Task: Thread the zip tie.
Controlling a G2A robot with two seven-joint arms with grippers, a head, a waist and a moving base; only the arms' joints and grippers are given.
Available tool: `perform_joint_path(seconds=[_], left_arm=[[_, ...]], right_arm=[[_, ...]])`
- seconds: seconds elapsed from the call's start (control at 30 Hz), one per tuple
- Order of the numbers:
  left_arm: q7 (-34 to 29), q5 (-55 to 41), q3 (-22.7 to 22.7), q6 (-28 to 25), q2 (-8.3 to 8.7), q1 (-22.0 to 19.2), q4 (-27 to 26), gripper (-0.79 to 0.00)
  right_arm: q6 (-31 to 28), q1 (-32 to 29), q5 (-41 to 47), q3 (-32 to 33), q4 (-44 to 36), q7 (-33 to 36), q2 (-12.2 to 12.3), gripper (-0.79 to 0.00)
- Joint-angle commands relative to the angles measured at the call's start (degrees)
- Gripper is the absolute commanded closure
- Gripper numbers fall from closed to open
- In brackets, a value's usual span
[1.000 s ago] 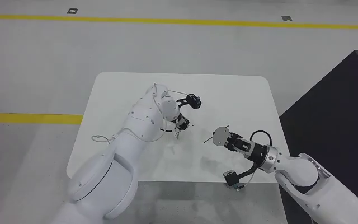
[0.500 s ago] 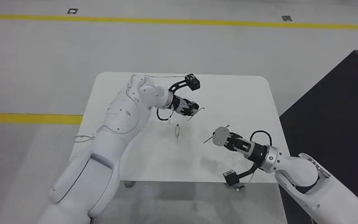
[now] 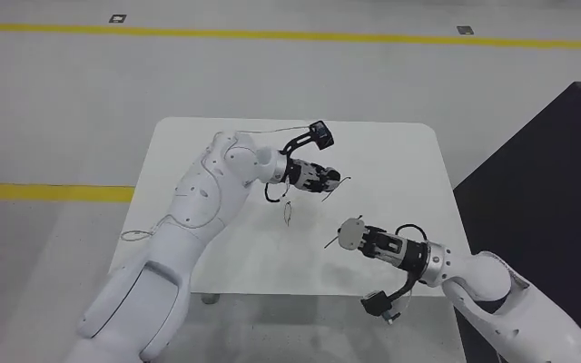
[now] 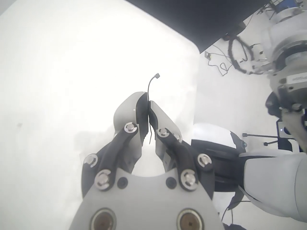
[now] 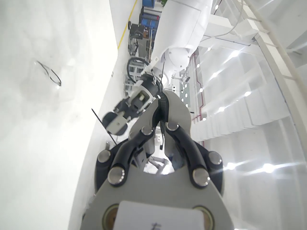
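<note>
**Both grippers loaded above the table.** The left gripper (image 4: 148,101) is clamped on a black zip tie (image 4: 149,86). Its head end is seen curving out beyond the fingertips, and its tail is trailed behind the pads. The right gripper (image 5: 164,101) is held apart from the left, nearer the table's front edge. It is closed on a second black strip (image 5: 162,141), judged to be another tie. A looped tie (image 3: 288,213) is seen lying on the table (image 3: 390,154) between the two arms.

Failure is judged most likely at alignment. A strip this thin could be pivoted or slipped in the pads, so that the tip is carried past the small head slot. The fingers could also be knocked together as the gap is closed.

The surface is a smooth white top with rounded corners. It is surrounded by grey floor marked with yellow lines (image 3: 272,34) and bordered on one side by a dark panel (image 3: 536,154).
</note>
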Motion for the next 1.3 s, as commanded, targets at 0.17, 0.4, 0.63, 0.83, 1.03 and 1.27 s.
perform_joint_path(seconds=[0.17, 0.4, 0.63, 0.83, 1.03, 1.27], left_arm=[[4.3, -14.4, 5.9, -4.3, 4.59, 0.6, -4.1, 0.000], [3.5, -27.1, 12.8, -3.5, 10.24, 0.1, -10.2, 0.000], [3.5, -27.1, 12.8, -3.5, 10.24, 0.1, -10.2, 0.000], [3.5, -27.1, 12.8, -3.5, 10.24, 0.1, -10.2, 0.000], [3.5, -27.1, 12.8, -3.5, 10.24, 0.1, -10.2, 0.000], [3.7, -31.0, 12.9, -3.6, 10.64, 2.2, -14.1, 0.000]], right_arm=[[-4.9, 3.2, 9.9, -0.7, 3.5, -21.5, -0.3, 0.000], [-9.8, 5.7, 20.0, -0.6, 7.5, -31.5, -0.9, 0.000], [-9.8, 5.7, 20.0, -0.6, 7.5, -31.5, -0.9, 0.000], [-9.8, 5.7, 20.0, -0.6, 7.5, -31.5, -0.9, 0.000], [-9.8, 5.7, 20.0, -0.6, 7.5, -31.5, -0.9, 0.000], [-10.2, 5.4, 21.4, -2.9, 6.4, -33.9, -1.6, 0.000]])
